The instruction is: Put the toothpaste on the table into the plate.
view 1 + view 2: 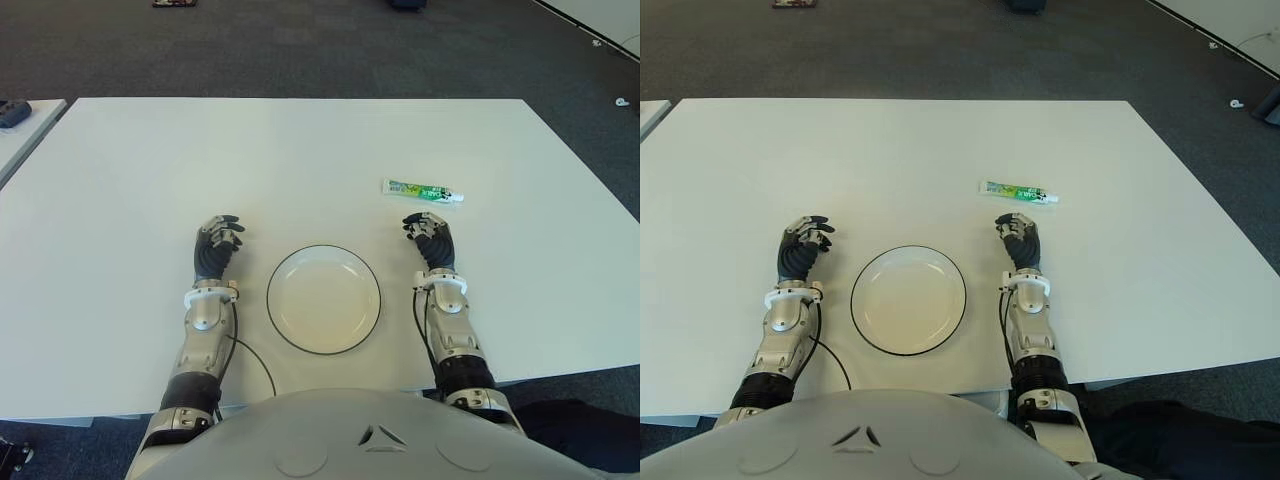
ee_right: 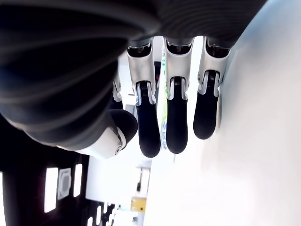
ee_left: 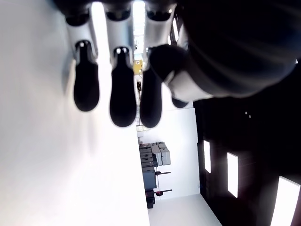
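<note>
2 empty robot hands, toothpaste beyond plate

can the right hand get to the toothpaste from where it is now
Probably yes. The toothpaste lies on the table just beyond the right hand, with only bare surface between them, and the hand holds nothing.
</note>
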`<state>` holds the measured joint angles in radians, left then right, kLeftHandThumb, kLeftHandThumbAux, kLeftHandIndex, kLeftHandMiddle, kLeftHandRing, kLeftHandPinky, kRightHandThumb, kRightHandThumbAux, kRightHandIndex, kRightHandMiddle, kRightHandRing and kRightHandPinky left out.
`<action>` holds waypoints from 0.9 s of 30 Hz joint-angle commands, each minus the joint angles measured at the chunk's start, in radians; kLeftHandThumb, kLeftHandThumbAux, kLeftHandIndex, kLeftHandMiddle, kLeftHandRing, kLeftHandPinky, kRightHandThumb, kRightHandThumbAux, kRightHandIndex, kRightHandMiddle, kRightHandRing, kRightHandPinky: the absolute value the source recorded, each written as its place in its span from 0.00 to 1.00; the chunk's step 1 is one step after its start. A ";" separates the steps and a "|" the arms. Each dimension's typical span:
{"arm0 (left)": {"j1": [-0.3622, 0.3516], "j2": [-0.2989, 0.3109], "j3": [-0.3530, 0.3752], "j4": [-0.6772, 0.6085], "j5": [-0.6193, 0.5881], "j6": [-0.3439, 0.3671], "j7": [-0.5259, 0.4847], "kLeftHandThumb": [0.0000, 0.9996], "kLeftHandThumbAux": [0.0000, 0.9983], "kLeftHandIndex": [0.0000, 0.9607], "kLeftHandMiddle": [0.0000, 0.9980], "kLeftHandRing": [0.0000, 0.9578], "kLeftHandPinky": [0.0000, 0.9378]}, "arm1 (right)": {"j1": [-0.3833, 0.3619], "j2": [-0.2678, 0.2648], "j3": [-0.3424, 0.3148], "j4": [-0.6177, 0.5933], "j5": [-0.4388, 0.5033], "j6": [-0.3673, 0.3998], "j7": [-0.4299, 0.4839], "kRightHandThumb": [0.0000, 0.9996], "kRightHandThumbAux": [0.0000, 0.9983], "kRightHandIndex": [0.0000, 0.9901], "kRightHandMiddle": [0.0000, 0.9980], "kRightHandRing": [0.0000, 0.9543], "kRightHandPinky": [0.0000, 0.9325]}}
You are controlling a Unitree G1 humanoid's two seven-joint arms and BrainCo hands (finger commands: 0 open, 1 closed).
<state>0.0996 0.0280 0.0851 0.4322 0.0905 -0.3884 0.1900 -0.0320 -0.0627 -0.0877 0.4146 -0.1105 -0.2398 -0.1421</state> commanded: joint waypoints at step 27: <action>0.021 -0.009 -0.014 0.042 0.012 0.002 0.010 0.83 0.68 0.41 0.51 0.67 0.66 | -0.319 -0.331 0.156 0.170 -0.284 -0.079 0.089 0.43 0.55 0.03 0.10 0.09 0.06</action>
<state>0.0986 0.0260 0.0759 0.4402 0.0982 -0.4165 0.1983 -0.3024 -0.3759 0.0392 0.5284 -0.3566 -0.3469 -0.0523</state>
